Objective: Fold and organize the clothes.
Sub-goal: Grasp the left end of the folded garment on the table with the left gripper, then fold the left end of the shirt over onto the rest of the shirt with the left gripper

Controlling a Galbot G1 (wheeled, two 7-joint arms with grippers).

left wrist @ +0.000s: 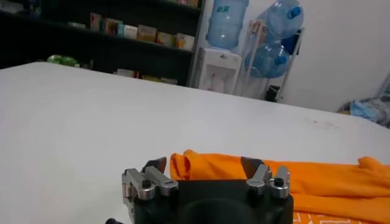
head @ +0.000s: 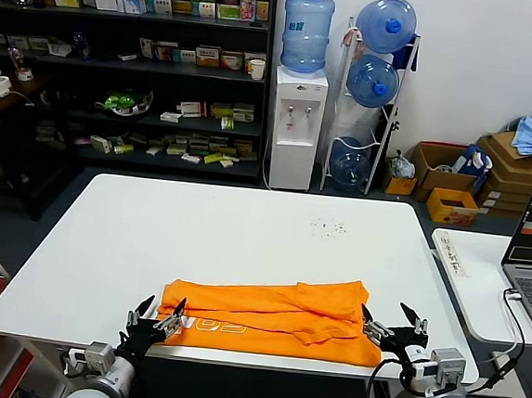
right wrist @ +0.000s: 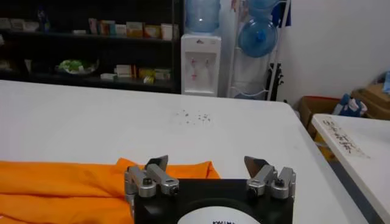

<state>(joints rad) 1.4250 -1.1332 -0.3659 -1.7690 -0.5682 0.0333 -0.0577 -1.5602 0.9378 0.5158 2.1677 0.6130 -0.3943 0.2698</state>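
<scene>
Grippers (head: 162,315) (head: 393,319) spread wide, seemingly flanking T-shirt (head: 270,315).

White lettering is showing on the orange T-shirt (head: 269,319) in front of me, but I am not managing to read it. Nothing else is reading clearly either.

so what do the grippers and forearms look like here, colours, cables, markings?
Both alike: left gripper and right gripper have black bodies, silver metal finger links with black screws, and dark pointed fingertips. Wrists are light grey and rounded. A black cable loops beside the right wrist. The right gripper's body carries a white round label with unreadable print.
</scene>
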